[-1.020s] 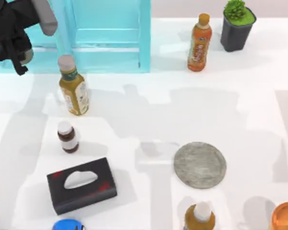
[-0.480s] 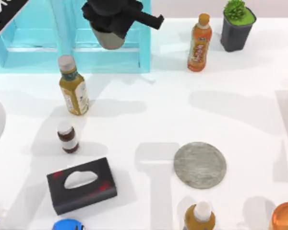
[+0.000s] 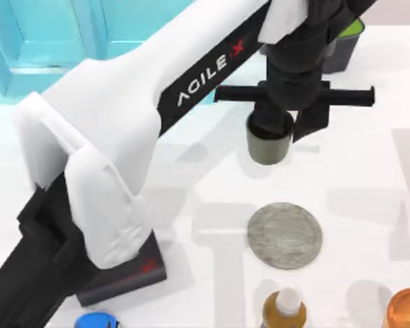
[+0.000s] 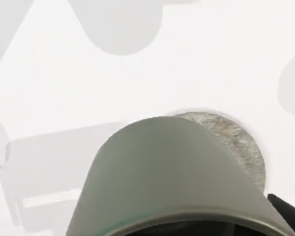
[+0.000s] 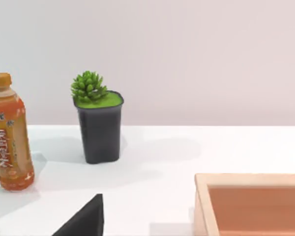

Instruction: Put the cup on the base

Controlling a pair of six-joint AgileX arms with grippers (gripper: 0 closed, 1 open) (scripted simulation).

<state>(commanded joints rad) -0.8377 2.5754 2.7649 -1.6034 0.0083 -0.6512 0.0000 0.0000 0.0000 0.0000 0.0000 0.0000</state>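
— So where is the cup (image 3: 268, 145) now?

— Held in the air by the left gripper (image 3: 287, 126), over the middle of the desk (image 3: 369, 171) toward its far edge. The fingers pinch it at the rim, and it hangs upright with its mouth up. In the left wrist view its grey wall (image 4: 172, 172) sits close in front, and the base (image 4: 236, 142) peeks out from behind it.

— And the base itself?

— Flat on the desk (image 3: 284, 234), nearer the front edge than the cup, bare on top. Cup and base are apart.

— Anything crowding it?

— A bottle with a white cap (image 3: 285, 309) stands just beside it at the front edge, and an orange container (image 3: 406, 309) sits in the front right corner. A black tissue box (image 3: 133, 270) lies toward the front left, mostly under the left arm (image 3: 123, 130), which stretches across the desk from that corner. A blue item (image 3: 96, 320) shows at the front edge.

— The far side?

— A turquoise rack (image 3: 41, 41) at the far left corner. A dark pot with a green plant (image 5: 98, 123) and an orange drink bottle (image 5: 10, 140) stand along the far edge.

— The right gripper?

— I cannot tell its state; the right wrist view looks across the far edge, with a tan box (image 5: 250, 201) close by.
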